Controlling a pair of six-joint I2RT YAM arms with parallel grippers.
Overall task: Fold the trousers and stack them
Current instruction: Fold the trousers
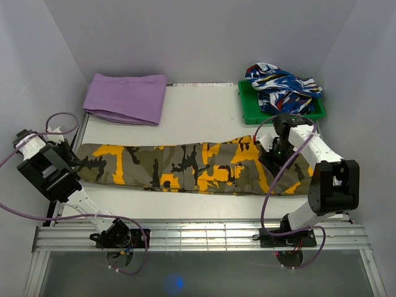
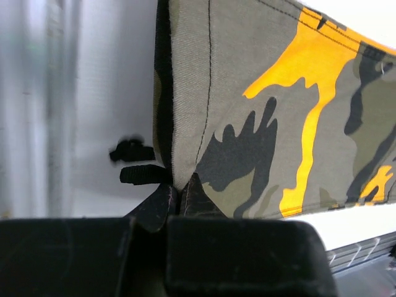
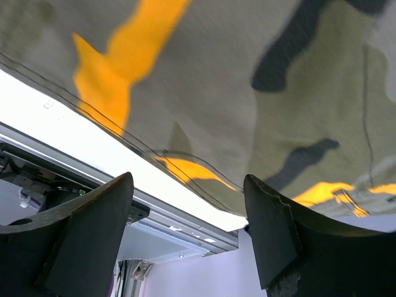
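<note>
The camouflage trousers [image 1: 185,167] lie stretched flat across the table, left to right. My left gripper [image 1: 74,162] is at their left end. In the left wrist view it [image 2: 176,193] is shut on the hem edge of the trousers [image 2: 272,111]. My right gripper [image 1: 274,161] hovers over their right end. In the right wrist view it [image 3: 185,216] is open, one finger [image 3: 93,229] out past the near edge of the trousers [image 3: 247,93] and the other at that edge, with nothing between them.
A folded purple cloth [image 1: 127,97] lies at the back left of the white table [image 1: 198,114]. A green tray [image 1: 247,108] at the back right holds a blue, white and red garment [image 1: 281,83]. A metal rail [image 1: 198,238] runs along the near edge.
</note>
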